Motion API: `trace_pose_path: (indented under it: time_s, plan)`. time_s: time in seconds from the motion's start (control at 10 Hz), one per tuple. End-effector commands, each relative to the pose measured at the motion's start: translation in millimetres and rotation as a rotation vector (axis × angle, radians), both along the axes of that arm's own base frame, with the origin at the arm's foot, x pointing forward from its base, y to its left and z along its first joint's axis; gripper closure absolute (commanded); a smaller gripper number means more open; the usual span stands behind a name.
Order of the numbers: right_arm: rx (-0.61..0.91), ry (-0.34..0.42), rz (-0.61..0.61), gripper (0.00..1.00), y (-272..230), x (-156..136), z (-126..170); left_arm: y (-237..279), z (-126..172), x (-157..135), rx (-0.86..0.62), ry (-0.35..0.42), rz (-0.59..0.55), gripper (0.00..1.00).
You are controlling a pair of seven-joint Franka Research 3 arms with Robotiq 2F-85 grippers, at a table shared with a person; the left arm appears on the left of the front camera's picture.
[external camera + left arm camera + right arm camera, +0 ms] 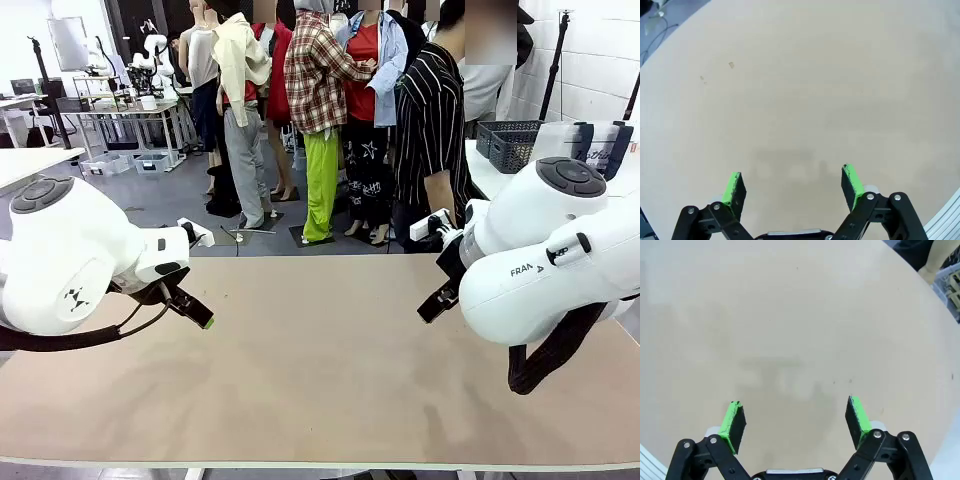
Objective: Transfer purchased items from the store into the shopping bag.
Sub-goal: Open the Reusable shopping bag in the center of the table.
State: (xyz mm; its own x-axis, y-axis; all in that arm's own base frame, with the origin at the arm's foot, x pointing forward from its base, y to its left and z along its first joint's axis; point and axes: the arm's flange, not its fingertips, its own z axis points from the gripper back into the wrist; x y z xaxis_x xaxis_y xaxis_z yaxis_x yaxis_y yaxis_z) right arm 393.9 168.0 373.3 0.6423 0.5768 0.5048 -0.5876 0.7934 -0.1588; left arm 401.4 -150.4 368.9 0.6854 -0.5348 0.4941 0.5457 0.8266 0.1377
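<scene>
Beige counter (pixel 320 380) stretches beneath both arms. The left tool (pixel 791 172) and right tool (pixel 794 402) hover over it, each spread wide and gripping nothing. At two o'clock, the store basket (pixel 512 143) and the shopping bag (pixel 598 148) sit side by side on a white side counter (pixel 485 175)

Left arm (pixel 70 255), right arm (pixel 545 265) over table (pixel 320 390); person (pixel 430 120) far side; basket (pixel 512 145) beside bag (pixel 600 152).
</scene>
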Motion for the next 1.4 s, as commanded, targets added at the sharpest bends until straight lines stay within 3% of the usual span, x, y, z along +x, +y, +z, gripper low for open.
trace_pose_path:
  time_s: [0.0,1.0,1.3]
  plan:
    - [0.002,-0.005,0.001,0.0,0.3,-0.2,0.8,-0.9,2.0,1.2,-0.002,-0.004,-0.001,0.0]
    - [-0.001,0.0,0.0,0.0,0.1,-0.1,0.0,-1.7,-0.1,-0.6,0.001,0.0,-0.004,0.0]
    - [0.114,-0.175,-0.09,0.0,-41.2,2.1,63.0,47.6,72.4,-0.4,-0.037,-0.25,0.094,0.0]
